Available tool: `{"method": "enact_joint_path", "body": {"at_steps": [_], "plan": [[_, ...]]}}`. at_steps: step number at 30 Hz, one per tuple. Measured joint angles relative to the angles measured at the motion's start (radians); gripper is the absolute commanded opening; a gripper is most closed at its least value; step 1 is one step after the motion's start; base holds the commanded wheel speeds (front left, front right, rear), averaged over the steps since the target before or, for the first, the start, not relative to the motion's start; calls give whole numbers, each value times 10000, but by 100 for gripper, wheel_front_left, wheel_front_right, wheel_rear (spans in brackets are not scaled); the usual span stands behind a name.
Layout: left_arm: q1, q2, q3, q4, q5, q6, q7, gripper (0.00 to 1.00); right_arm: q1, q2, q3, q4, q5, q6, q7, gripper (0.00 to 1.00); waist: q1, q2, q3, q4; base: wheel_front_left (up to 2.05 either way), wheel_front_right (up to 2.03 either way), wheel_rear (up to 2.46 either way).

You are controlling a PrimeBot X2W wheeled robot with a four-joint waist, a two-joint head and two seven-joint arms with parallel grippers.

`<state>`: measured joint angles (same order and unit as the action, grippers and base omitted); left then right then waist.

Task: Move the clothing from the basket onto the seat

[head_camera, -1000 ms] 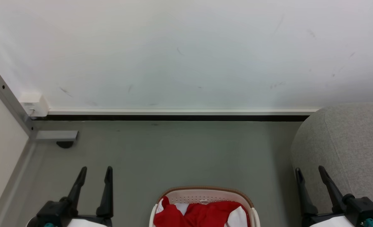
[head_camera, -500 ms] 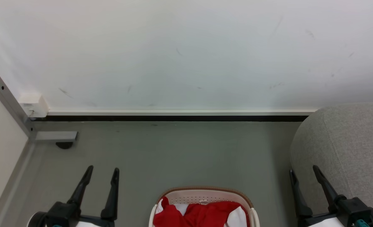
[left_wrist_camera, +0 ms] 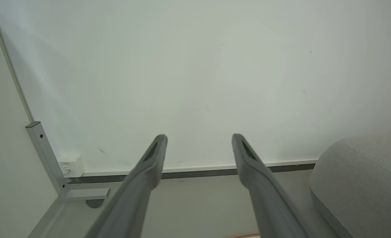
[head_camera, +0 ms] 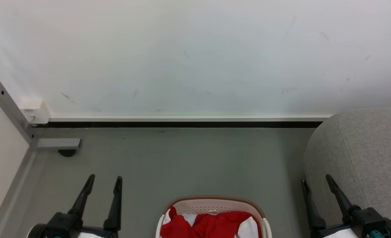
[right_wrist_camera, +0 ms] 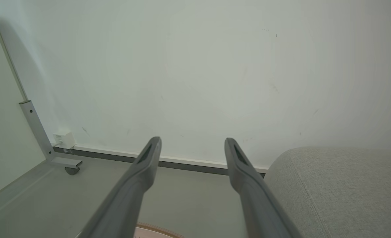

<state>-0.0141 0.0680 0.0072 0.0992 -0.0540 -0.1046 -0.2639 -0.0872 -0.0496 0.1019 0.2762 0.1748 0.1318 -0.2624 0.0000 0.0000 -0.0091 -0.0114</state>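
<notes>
- Left gripper (head_camera: 104, 178) & right gripper (head_camera: 316, 179): both spread wide, empty, flanking the basket (head_camera: 215, 199) w/o touching it.
- Clothing (head_camera: 212, 224): crumpled red-white heap inside basket, btwn the arms.
- Prob. light, limp, not fragile; pinch a raised red fold near mid-heap, expect drape & trailing.
- Seat (head_camera: 364, 148): just beside right gripper.

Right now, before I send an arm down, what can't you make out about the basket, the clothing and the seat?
Basket: head view, the bottom edge cuts off its near part.
Clothing: head view, same edge cuts it; its full extent and anything beneath are hidden.
Seat: head view, right edge cuts it off; sitting surface cannot be made out.
Right wrist view: a sliver of basket rim at the bottom edge; contents out of frame.
</notes>
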Motion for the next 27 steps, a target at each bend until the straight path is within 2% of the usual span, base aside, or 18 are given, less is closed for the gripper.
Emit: {"method": "enact_joint_path", "body": {"at_steps": [17,27], "plan": [[-32,-115,159,-10,-96,-88,-2,100,-113,2,-174,-207,2,0,0,100,0,0,145,-380,0,0,0],[-505,-105,-100,489,-98,-176,-2,100,-257,6,-297,-648,128,0,2,100,0,0,824,-815,0,0,0]]}}
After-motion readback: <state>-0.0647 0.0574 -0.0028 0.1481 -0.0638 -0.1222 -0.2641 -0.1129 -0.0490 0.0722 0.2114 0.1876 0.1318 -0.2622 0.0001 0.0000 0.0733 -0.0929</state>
